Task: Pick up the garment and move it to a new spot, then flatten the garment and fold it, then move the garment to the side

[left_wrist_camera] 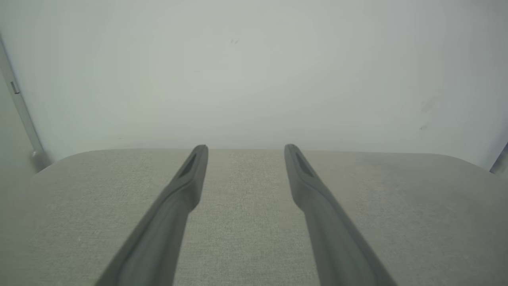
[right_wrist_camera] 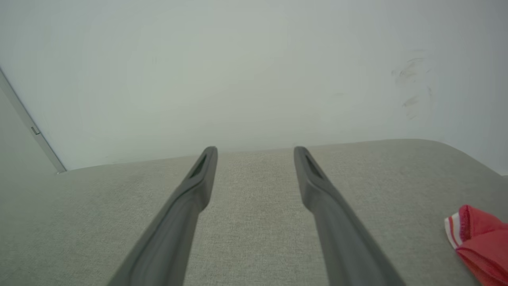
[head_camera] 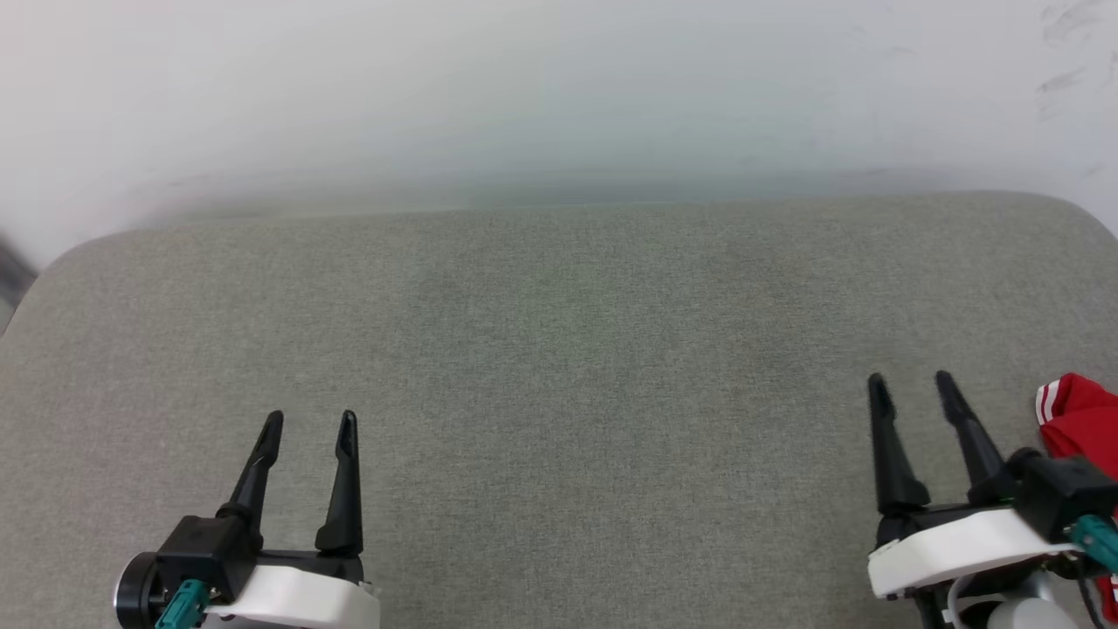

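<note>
A red garment [head_camera: 1080, 424] with red-white striped trim pokes in at the right edge of the grey padded surface [head_camera: 559, 349]; most of it is out of frame. The right wrist view shows the garment [right_wrist_camera: 480, 242] at its lower right. My right gripper [head_camera: 913, 384] stands open just left of the garment, fingers apart and empty, not touching it. At the lower left my left gripper [head_camera: 310, 424] is open too, holding nothing. Each wrist view shows its own gripper's fingers spread over bare fabric: left gripper [left_wrist_camera: 246, 149], right gripper [right_wrist_camera: 256, 151].
The grey padded surface has rounded far corners and ends at a pale wall [head_camera: 559, 96] behind it. A thin metal strip [right_wrist_camera: 31, 131] runs down the wall at the left.
</note>
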Tool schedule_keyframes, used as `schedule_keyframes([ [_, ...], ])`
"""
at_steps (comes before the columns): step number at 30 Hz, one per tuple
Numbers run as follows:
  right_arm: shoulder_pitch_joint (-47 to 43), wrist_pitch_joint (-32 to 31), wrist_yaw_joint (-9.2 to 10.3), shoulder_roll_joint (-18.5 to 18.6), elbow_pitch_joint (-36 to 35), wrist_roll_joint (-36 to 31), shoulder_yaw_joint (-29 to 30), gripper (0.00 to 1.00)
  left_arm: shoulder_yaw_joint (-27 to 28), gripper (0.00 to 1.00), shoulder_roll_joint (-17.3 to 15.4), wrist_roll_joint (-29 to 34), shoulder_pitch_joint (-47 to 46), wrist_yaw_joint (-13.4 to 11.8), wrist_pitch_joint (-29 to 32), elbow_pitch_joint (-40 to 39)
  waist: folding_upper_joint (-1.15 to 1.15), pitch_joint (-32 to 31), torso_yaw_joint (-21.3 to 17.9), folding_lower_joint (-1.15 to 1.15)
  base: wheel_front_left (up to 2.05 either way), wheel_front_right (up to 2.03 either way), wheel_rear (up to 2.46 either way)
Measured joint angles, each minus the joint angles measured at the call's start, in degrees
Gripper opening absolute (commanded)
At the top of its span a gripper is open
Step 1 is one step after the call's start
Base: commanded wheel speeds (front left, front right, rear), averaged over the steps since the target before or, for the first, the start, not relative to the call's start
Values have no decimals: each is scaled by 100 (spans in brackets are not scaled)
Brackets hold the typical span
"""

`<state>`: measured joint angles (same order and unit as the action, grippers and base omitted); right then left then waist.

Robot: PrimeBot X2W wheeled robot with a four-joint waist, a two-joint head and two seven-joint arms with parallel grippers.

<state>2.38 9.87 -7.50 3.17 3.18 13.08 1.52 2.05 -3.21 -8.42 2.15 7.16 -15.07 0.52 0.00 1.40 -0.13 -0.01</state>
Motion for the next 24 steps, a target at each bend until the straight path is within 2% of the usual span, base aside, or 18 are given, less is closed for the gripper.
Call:
schedule_keyframes([
  [8,-13,230,-1,-16,244,-102,-203,100,-59,100,14,-58,86,23,0,-41,0,-51,-63,1,0,0,0],
  [24,-2,316,-1,-16,252,-103,-197,100,-51,100,25,-91,172,24,0,-179,0,-96,-67,1,0,0,0],
])
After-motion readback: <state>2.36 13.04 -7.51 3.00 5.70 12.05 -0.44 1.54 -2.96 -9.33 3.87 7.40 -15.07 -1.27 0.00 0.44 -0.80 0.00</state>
